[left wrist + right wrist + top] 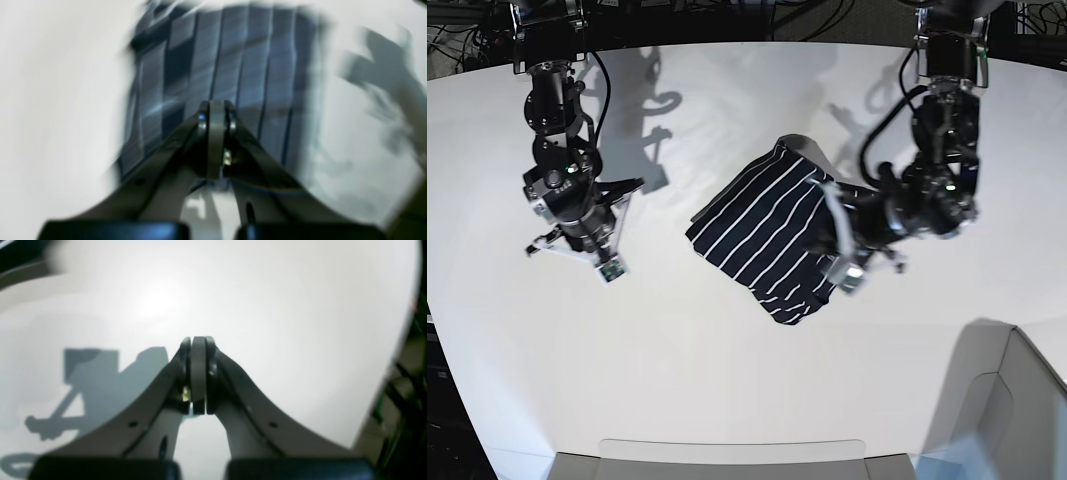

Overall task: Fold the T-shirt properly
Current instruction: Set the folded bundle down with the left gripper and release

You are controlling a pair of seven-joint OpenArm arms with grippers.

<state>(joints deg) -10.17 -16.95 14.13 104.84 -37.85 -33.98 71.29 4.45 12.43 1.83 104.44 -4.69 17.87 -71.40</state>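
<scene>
**Folded striped shirt at mid-surface, both claws pressed together**

The T-shirt (767, 235) lies near the middle of the white surface (727, 370), folded into a compact, roughly rectangular bundle set at a slant. Its dark fabric carries thin white stripes running along its length. The edge nearest the left arm is partly covered by that arm's claw, so the outline there cannot be traced. In the left wrist view the T-shirt (233, 60) is heavily smeared by blur; only broad dark panels and streaked lines come through, and its far corners dissolve into the pale background.

The left claw (832, 235) sits at the shirt's edge in the base view, itself blurred; whether it touches the cloth cannot be told. From its own camera, the left claw (217, 110) shows its fingers pressed together with nothing seen between them.

The right claw (597, 250) hangs over bare surface, well apart from the shirt. Its wrist view shows the right claw (198, 346) pressed together and empty, with only a sharp shadow on the white below. The surface's edge is cut off at that view's right.
</scene>
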